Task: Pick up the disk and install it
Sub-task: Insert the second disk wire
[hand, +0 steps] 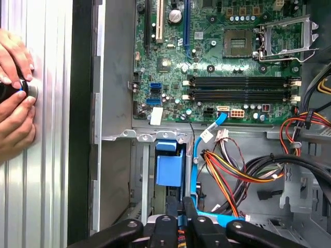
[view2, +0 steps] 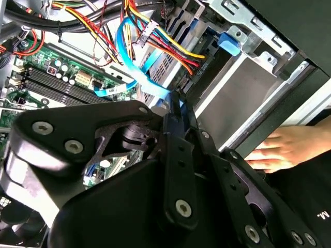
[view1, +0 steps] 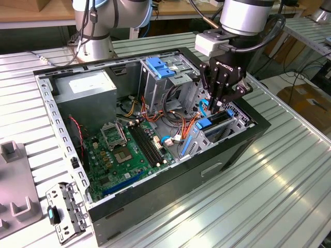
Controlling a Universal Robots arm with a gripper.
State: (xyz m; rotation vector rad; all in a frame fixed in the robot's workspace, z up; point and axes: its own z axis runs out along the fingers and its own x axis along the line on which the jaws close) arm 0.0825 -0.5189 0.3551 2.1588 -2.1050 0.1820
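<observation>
The open computer case [view1: 235, 150] lies on the ribbed metal table. My black gripper [view1: 213, 109] reaches down into the drive bay at the case's end, on the exterior view's right. The disk [view1: 211, 125] stands on edge in that bay, its bright blue carrier rail [hand: 169, 169] showing just beyond the fingertips. In both wrist views the gripper [hand: 181, 222] [view2: 176, 103] has its fingers drawn together with a thin blue edge between them. The disk's lower part is hidden inside the bay.
A person's hands [hand: 15, 98] [view2: 282, 150] are beside the case. Orange and blue cables [view1: 176, 121] run beside the bay. Also inside are the motherboard [view1: 129, 150], the grey power supply [view1: 85, 90] and a blue latch plate [view1: 160, 67]. A grey fixture [view1: 15, 196] and a metal bracket [view1: 64, 209] lie on the table.
</observation>
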